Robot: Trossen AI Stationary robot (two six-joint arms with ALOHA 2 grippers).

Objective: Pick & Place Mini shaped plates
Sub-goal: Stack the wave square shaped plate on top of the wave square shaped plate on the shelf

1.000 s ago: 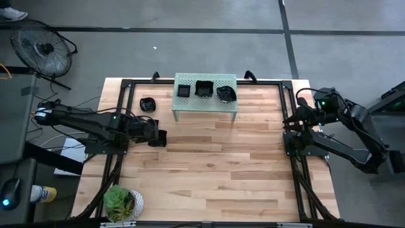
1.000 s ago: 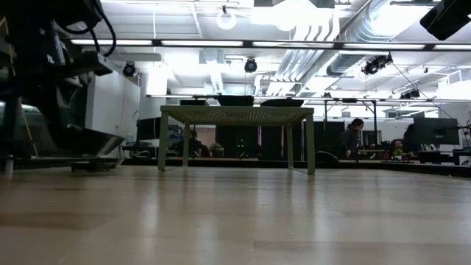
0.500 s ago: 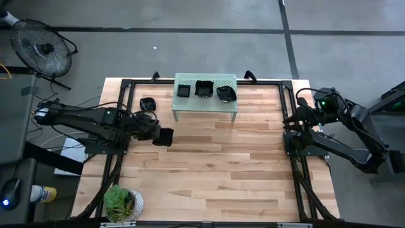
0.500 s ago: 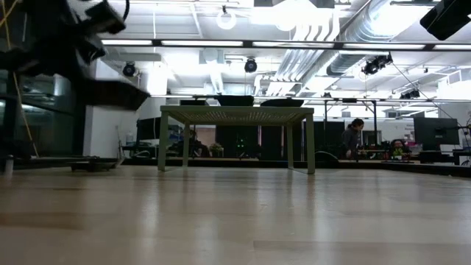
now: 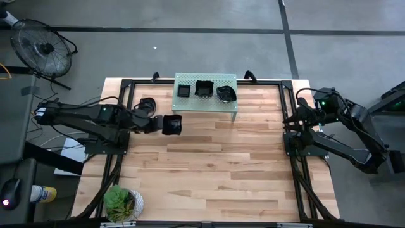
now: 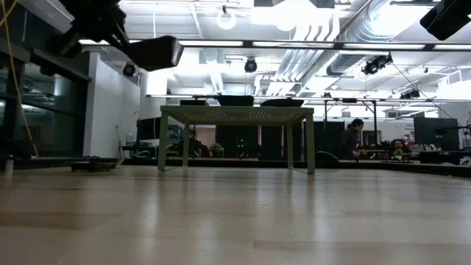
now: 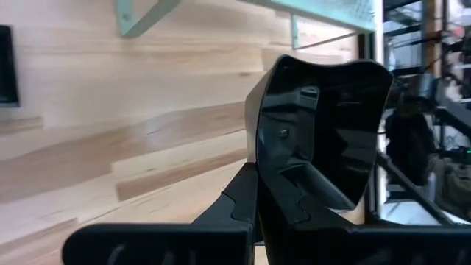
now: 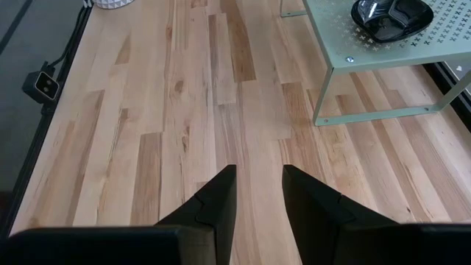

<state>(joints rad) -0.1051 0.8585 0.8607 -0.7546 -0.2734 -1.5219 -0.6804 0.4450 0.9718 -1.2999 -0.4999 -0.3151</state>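
My left gripper [image 5: 162, 124] is shut on a glossy black mini plate [image 5: 172, 124] with a raised wavy rim, held in the air just left of the pale green shelf [image 5: 205, 106]. In the low view this plate [image 6: 156, 52] is above the level of the shelf top [image 6: 235, 112]. Three black plates [image 5: 183, 90] [image 5: 204, 88] [image 5: 226, 94] rest on the shelf top. One more plate [image 5: 147, 103] lies on the table at the far left. My right gripper [image 8: 259, 193] is open and empty, at the table's right edge [image 5: 288, 120]. My left gripper pinches the plate's rim [image 7: 266, 171] on the side nearest the arm between its two fingers [image 7: 240, 200]. The fingers come slanting down from the table's left. The plate [image 7: 324, 118] sticks out beyond the fingertips, roughly level in the low view, lifted clear of table and shelf.
A small potted plant [image 5: 123, 202] stands at the table's near left corner. A black frame [image 5: 126, 83] runs around the table's far edge and sides. The wooden table top [image 5: 215, 164] in front of the shelf is bare.
My left gripper, still shut on the plate, has gone up and toward the table's right and far edge, toward the shelf. The plate has risen from below the shelf top to above it and stays about level.
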